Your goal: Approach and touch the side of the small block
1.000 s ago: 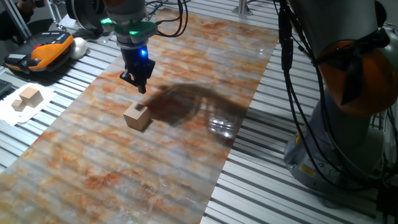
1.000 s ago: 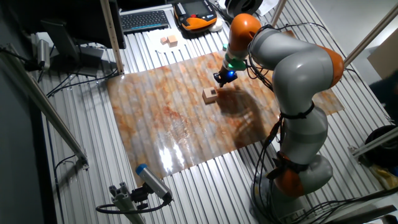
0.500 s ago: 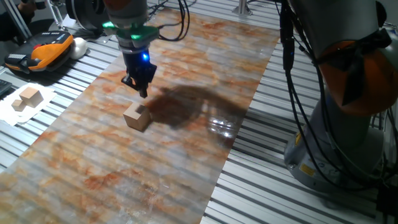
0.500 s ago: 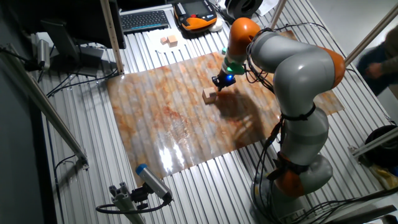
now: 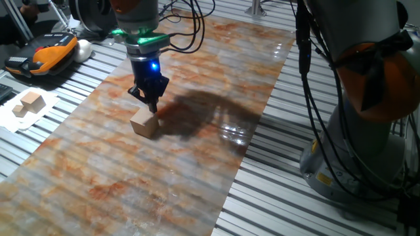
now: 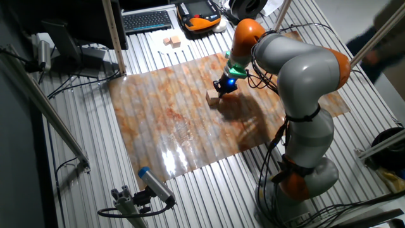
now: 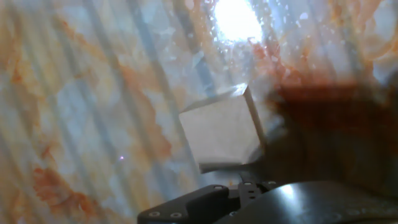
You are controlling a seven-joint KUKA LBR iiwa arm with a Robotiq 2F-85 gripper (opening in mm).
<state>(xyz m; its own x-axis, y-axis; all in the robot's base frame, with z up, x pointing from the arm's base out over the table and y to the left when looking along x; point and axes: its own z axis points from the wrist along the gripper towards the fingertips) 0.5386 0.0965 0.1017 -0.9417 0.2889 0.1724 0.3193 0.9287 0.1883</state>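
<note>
centrally, the small block (image 5: 144,122) (image 6: 212,97) (image 7: 222,129) rests on the marbled orange mat (image 5: 197,72), with the gripper (image 5: 150,103) (image 6: 223,88) directly at its upper rear edge; contact cannot be confirmed. the jaws are shut. pale blocks (image 5: 29,103) lie on white paper well apart.

In the hand view the small block (image 7: 221,134) is blurred, and the tool (image 7: 249,205) is cut off by the lower edge, its fingertips out of sight. In both fixed views the tool's tips (image 5: 151,105) merge with the block's top edge, so contact cannot be told. The arm (image 6: 304,76) hides the worktop (image 6: 183,126) behind it.
</note>
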